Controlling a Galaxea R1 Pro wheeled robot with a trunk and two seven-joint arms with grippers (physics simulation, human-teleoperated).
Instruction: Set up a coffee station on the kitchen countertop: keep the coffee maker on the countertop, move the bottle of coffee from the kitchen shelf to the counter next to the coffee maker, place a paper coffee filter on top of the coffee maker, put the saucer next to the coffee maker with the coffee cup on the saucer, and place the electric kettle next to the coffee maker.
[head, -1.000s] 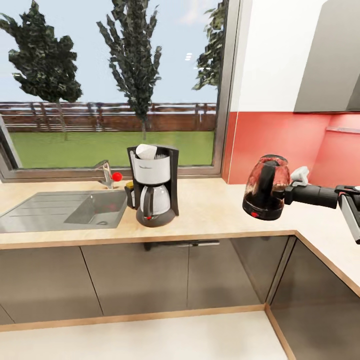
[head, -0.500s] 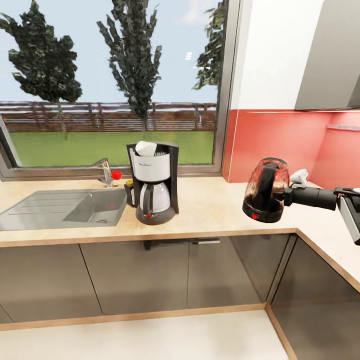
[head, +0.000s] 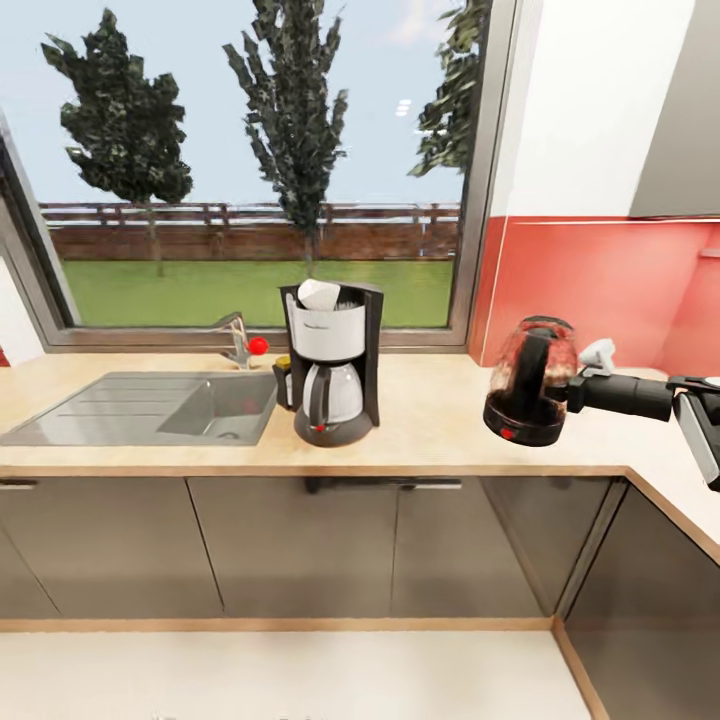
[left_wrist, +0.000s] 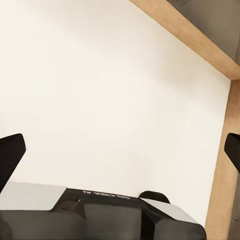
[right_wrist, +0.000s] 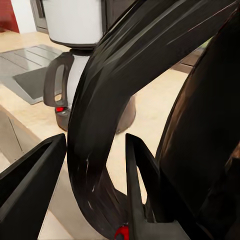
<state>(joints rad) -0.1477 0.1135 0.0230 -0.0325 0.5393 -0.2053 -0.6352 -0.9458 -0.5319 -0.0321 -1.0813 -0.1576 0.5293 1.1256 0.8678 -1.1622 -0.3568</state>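
The coffee maker (head: 335, 375) stands on the kitchen countertop (head: 430, 432) beside the sink. A white paper coffee filter (head: 318, 292) rests in its top. The bottle of coffee (head: 284, 372), dark with a yellowish top, peeks out behind the machine's left side. My right gripper (head: 572, 388) is shut on the black handle of the electric kettle (head: 530, 380), holding it upright to the right of the coffee maker, near the counter's front edge. The right wrist view has the kettle handle (right_wrist: 115, 100) between the fingers (right_wrist: 30, 185), with the coffee maker (right_wrist: 75, 30) beyond. My left gripper (left_wrist: 120, 152) is open over pale floor.
A grey sink (head: 150, 405) with a faucet (head: 240, 340) lies left of the coffee maker. A small white piece is part of my right gripper. The counter turns a corner at the right, under a red backsplash (head: 590, 290). Dark cabinet fronts (head: 300, 540) run below.
The whole head view has shifted, so the camera has moved. The kettle in my right gripper now stands a little closer to the coffee maker.
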